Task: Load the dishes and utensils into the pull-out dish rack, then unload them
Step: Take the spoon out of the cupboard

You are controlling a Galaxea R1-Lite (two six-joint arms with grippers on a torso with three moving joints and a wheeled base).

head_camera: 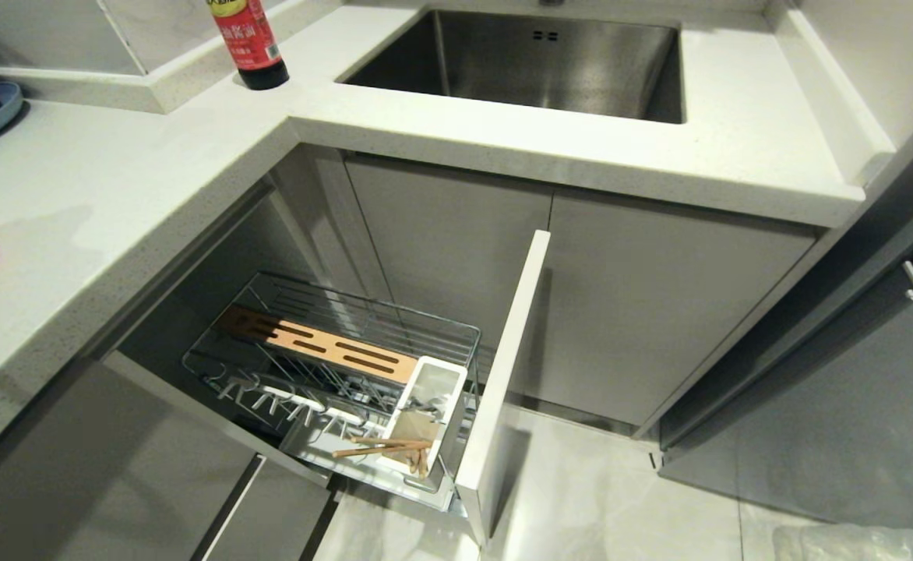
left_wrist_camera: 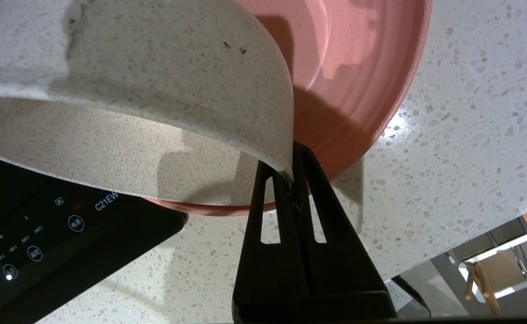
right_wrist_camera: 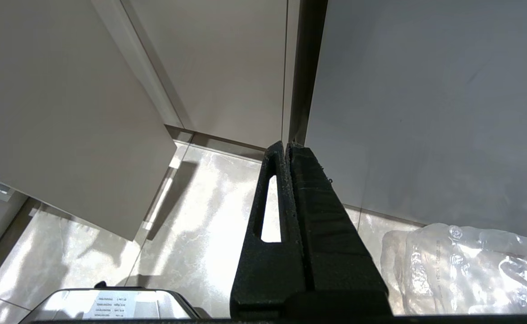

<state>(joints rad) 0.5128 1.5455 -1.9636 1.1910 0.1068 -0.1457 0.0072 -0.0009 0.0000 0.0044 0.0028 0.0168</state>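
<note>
While the left gripper (left_wrist_camera: 292, 177) has its fingers clamped on the rim of the cream-white bowl (left_wrist_camera: 133, 99), the sound way on is to lift it straight up before swinging, since the bowl hangs tilted over the salmon-pink plate (left_wrist_camera: 358, 76) and could scrape it. The grip is only a thin pinch at the edge, so I judge a slow carry with the wrist kept steady is wanted, then a gentle lowering into the wire dish rack (head_camera: 332, 366), which stands pulled out below the tabletop (head_camera: 114, 202). The chopsticks (head_camera: 382, 446) already lie in its white caddy (head_camera: 425, 405). The left arm reaches over the tabletop beside a black cooktop (left_wrist_camera: 43, 252), outside the head view. The right gripper (right_wrist_camera: 288, 150) hangs parked above the floor, its fingers pressed together and empty.
</note>
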